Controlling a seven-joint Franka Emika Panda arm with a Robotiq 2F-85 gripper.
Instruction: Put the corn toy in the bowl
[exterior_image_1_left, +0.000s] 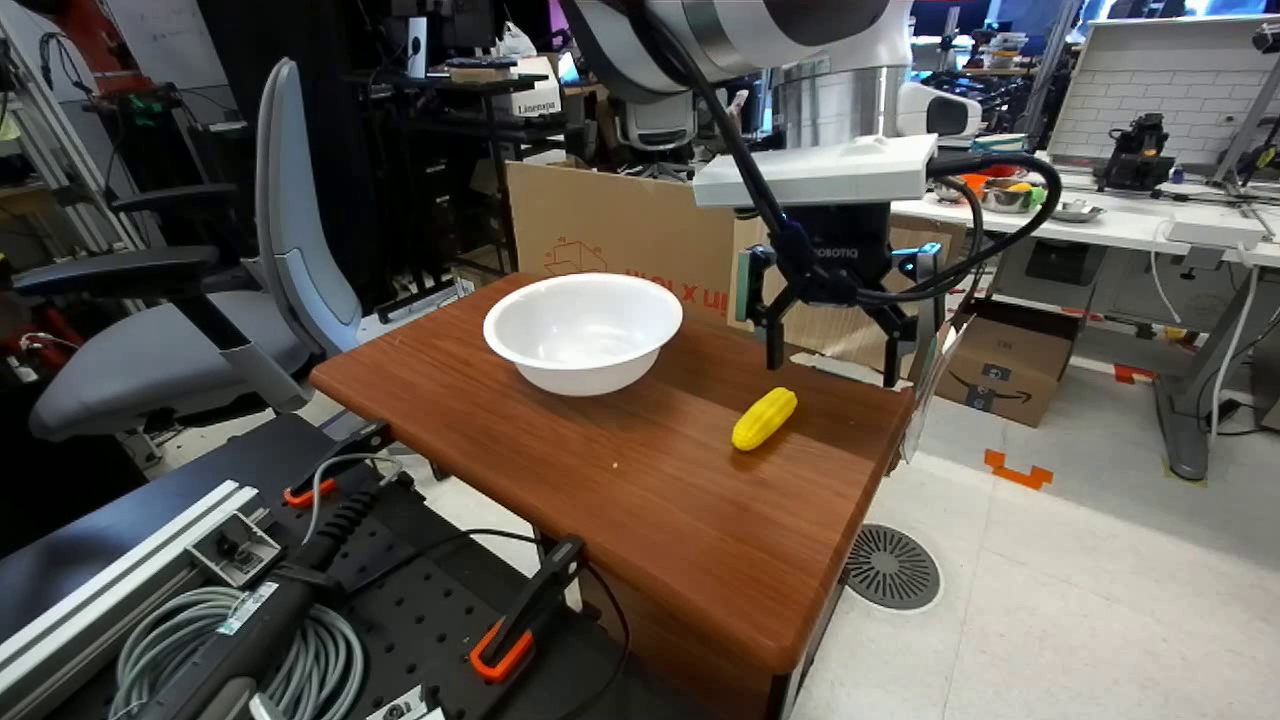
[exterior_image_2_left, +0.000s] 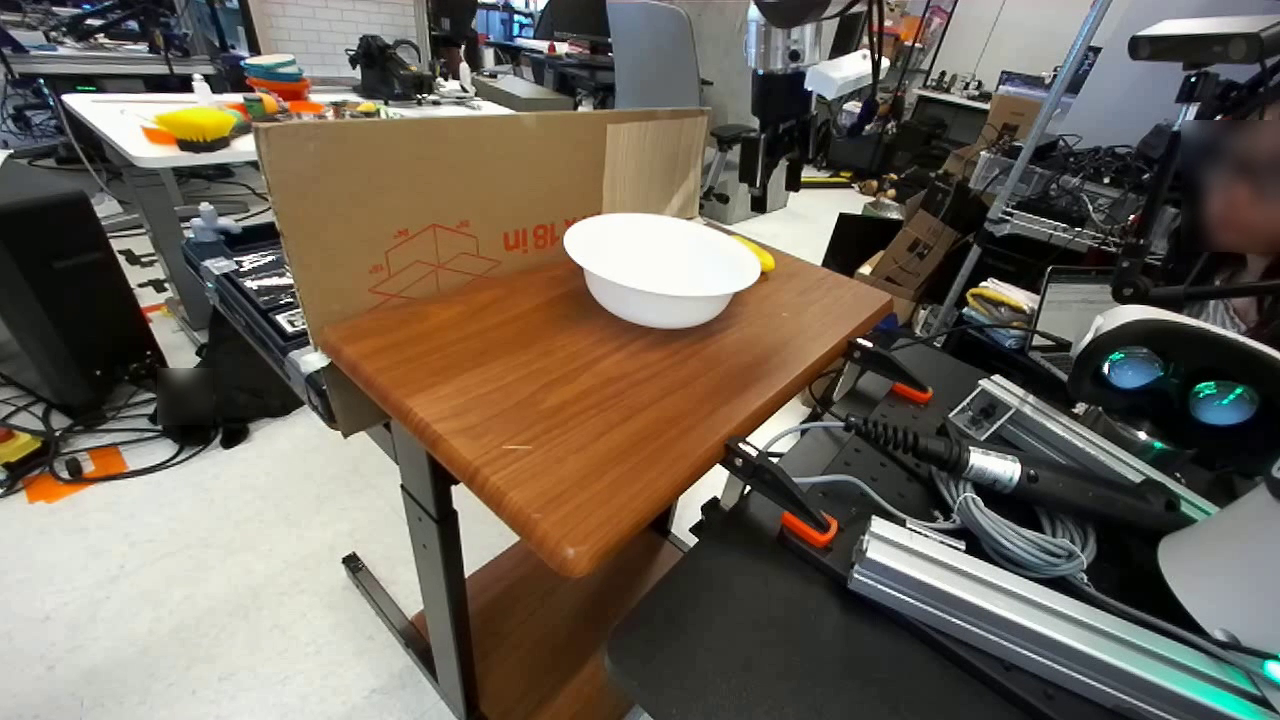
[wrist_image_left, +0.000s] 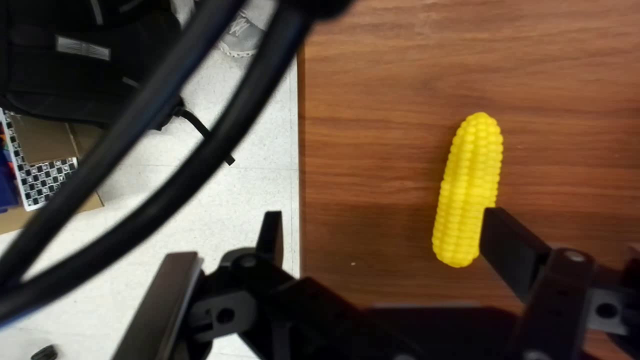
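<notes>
The corn toy (exterior_image_1_left: 765, 418) is bright yellow and lies on the brown wooden table near its edge. In an exterior view it is partly hidden behind the bowl, with one end showing (exterior_image_2_left: 757, 253). The wide white bowl (exterior_image_1_left: 583, 376) stands upright on the table, apart from the toy; its inside looks empty. It also shows in an exterior view (exterior_image_2_left: 660, 302) and is out of the wrist view. My gripper (exterior_image_1_left: 833, 370) is open and empty above the table, near the toy. In the wrist view the toy (wrist_image_left: 466, 185) is partly covered by the right fingertip of the gripper (wrist_image_left: 382, 214).
The brown table (exterior_image_1_left: 640, 500) has a cardboard sheet (exterior_image_2_left: 450, 200) standing along one side. Black clamps with orange ends (exterior_image_1_left: 530, 610) sit at the side by the black pegboard bench. Black cables (wrist_image_left: 165, 165) cross the wrist view. A grey chair (exterior_image_1_left: 200, 340) stands beside the table.
</notes>
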